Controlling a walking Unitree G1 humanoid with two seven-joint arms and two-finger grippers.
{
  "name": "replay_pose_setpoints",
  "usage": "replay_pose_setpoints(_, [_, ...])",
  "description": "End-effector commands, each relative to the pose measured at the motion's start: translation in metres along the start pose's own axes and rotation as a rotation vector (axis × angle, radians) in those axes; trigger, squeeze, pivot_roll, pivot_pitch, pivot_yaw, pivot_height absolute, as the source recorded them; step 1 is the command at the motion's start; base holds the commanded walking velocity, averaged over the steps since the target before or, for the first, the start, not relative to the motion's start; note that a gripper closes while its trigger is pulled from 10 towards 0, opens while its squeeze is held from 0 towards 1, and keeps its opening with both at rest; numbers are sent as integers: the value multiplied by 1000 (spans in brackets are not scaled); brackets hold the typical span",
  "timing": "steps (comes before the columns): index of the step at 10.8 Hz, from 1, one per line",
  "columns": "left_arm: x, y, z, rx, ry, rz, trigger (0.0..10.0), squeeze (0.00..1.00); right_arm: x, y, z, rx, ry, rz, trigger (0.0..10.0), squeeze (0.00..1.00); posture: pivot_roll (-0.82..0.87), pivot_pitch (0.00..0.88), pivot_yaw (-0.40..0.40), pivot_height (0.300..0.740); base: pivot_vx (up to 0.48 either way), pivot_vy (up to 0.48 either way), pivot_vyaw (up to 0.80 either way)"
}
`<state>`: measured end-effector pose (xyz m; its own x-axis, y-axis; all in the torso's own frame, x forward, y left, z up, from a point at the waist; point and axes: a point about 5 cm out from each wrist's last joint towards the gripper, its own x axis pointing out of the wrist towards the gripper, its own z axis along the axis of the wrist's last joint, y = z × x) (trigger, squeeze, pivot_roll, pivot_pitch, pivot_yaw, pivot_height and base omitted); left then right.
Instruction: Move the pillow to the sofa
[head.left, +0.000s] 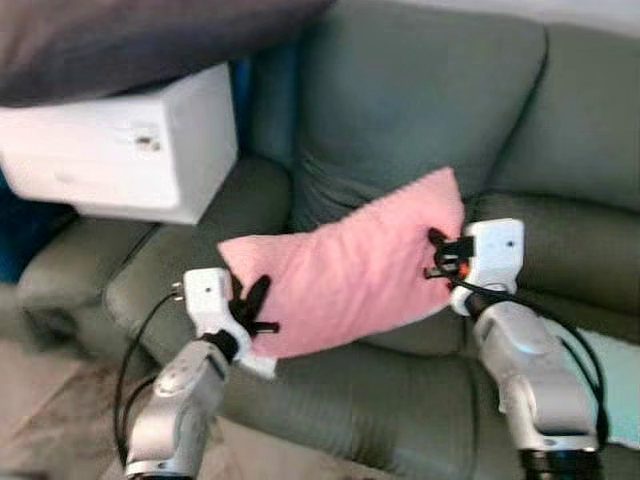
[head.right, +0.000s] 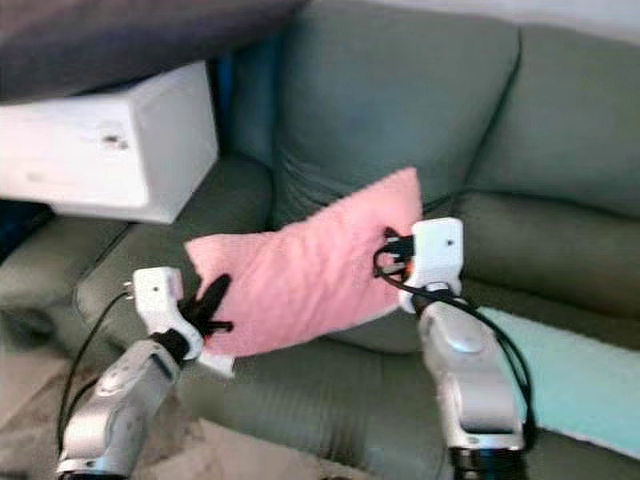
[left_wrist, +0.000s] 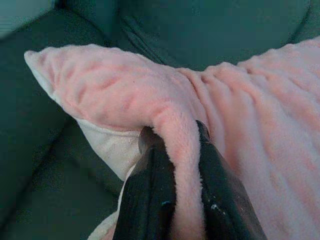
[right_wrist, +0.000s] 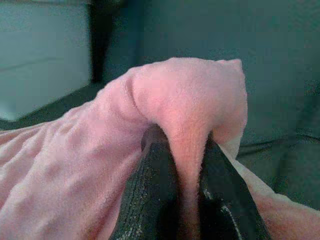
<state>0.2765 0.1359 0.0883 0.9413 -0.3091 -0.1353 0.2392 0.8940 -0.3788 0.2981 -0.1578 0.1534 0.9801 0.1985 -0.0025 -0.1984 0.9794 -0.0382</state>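
A fluffy pink pillow (head.left: 350, 270) with a white underside hangs stretched between my two grippers, just above the seat of the grey-green sofa (head.left: 400, 110). My left gripper (head.left: 255, 305) is shut on the pillow's lower left edge; a fold of pink fabric (left_wrist: 182, 165) is pinched between its black fingers (left_wrist: 150, 195). My right gripper (head.left: 440, 255) is shut on the pillow's right edge, where another pink fold (right_wrist: 187, 150) is squeezed between its fingers (right_wrist: 152, 195). The pillow tilts, with its right corner higher.
A white box (head.left: 130, 150) sits on the sofa's left part with a dark grey cushion (head.left: 130, 40) on top. A pale teal cloth (head.right: 570, 375) lies on the seat at the right. The sofa's front edge runs below my arms.
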Motion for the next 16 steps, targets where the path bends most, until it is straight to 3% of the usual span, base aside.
replay_pose_setpoints(1, [-2,1,1,7,0,-4,10000,0,1,4,8,-5,-33,17,10000,0,-193,55,-22,740,0,0,0])
replay_pose_setpoints(6, [-1,1,-3,-1,29,21,10000,0,1,4,7,-3,-24,10,10000,0,-196,57,-20,740,0,0,-783])
replay_pose_setpoints(9, [-1,5,-3,37,23,55,10000,0,1,4,8,-7,-28,13,10000,0,-198,56,-24,740,0,0,-781])
replay_pose_setpoints(12, [-2,19,5,95,-7,107,10000,0,0,3,9,-12,-38,17,10000,0,-201,54,-24,740,196,254,0])
replay_pose_setpoints(13, [-1,22,3,60,3,151,10000,0,0,3,9,-10,-39,16,10000,0,-200,53,-23,740,0,0,0])
replay_pose_setpoints(16, [0,18,0,69,7,153,10000,0,-1,4,8,-10,-36,17,10000,0,-200,56,-19,740,0,0,0])
